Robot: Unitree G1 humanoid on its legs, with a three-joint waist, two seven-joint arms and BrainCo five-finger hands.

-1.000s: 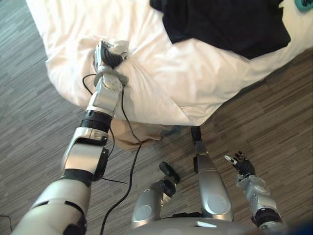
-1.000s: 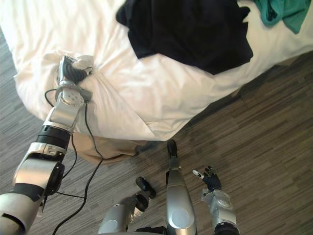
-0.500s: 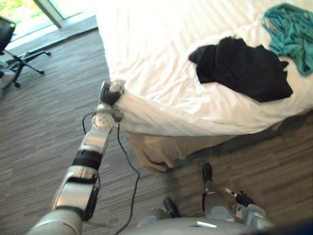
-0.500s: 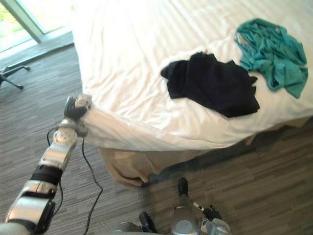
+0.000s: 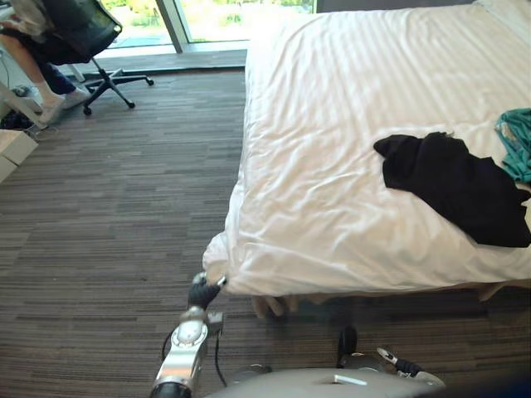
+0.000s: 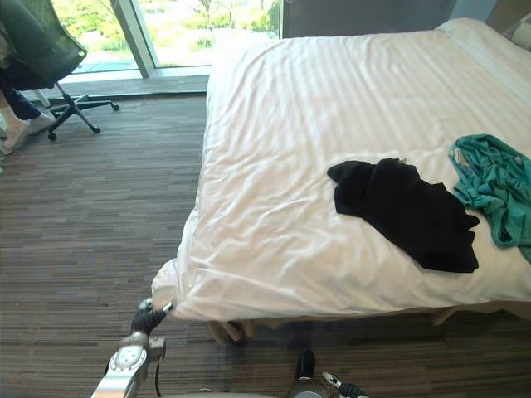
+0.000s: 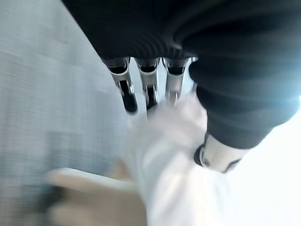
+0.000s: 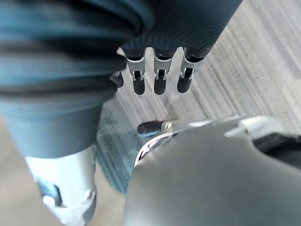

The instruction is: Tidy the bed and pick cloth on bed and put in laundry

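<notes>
Teal cloth (image 6: 491, 186): runs off the right edge, so its far side is out of sight.
Black cloth (image 5: 465, 186): the left eye view clips it at the right edge.
Left hand (image 5: 202, 292): tiny down at the bed's (image 5: 348, 124) near corner. Up close, the white sheet (image 7: 169, 155) at its opening fingers is just a smear.
Beige shape (image 7: 89, 197): too blurred to tell what it is.
Right hand (image 5: 405, 366): only a sliver shows, the bottom edge takes the rest.
Bed base (image 5: 278, 305): mostly tucked under the sheet's overhang.
Person (image 5: 33, 75): legs and a shoe show, everything above is cut off by the corner.
Chair (image 5: 79, 29): its top is lost past the frame.
</notes>
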